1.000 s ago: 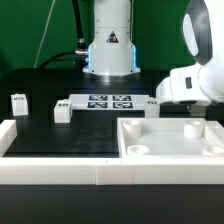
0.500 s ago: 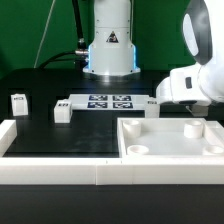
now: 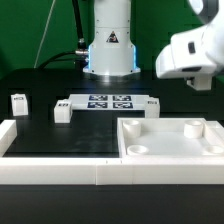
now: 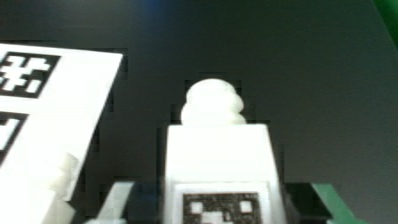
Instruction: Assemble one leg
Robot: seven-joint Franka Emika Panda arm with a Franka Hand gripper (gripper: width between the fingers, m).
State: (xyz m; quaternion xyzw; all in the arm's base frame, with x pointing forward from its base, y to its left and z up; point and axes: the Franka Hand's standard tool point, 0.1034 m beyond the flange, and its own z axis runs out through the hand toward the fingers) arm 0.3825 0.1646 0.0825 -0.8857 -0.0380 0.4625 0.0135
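In the wrist view a white leg point(image 4: 217, 150) with a rounded tip and a black-and-white tag near the camera sits between my gripper's point(image 4: 222, 198) two fingers, above the black table. The gripper is shut on it. In the exterior view the white hand point(image 3: 190, 52) hangs high at the right, above the large white panel point(image 3: 170, 152); its fingertips and the held leg are not clear there. Three other legs stand on the table: one at the far left point(image 3: 18, 103), one beside the marker board point(image 3: 62, 112), one at the board's right end point(image 3: 152, 104).
The marker board point(image 3: 108, 101) lies in the middle of the black table and shows beside the held leg in the wrist view point(image 4: 45, 100). The panel has round bosses in its corners point(image 3: 193, 127). A white rail point(image 3: 50, 170) runs along the front. The robot base point(image 3: 108, 50) stands behind.
The hand has risen well above the panel's far right corner in the exterior view. The legs on the table, the marker board and the panel have not moved.
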